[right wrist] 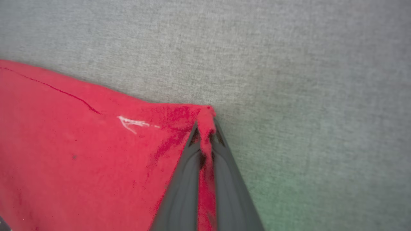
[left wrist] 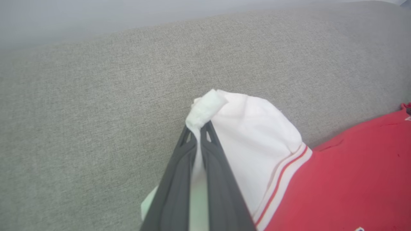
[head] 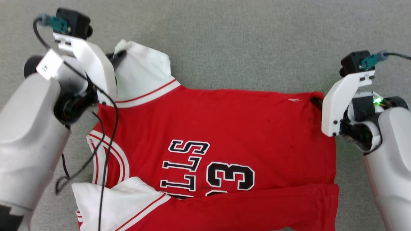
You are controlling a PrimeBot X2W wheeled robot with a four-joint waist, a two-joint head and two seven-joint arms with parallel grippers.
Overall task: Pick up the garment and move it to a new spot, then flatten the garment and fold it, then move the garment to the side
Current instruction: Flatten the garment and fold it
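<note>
The garment (head: 244,122) is lying across the grey surface (head: 244,41); your left gripper (left wrist: 198,128) is pinching its white sleeve (left wrist: 257,138), your right gripper (right wrist: 205,126) its red corner (right wrist: 205,112); uneven pulling may be risking a slip.

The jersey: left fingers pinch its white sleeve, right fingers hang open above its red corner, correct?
No: the right fingers are shut on the red corner of the jersey, as the right wrist view shows. The left fingers pinch the white sleeve.
</note>
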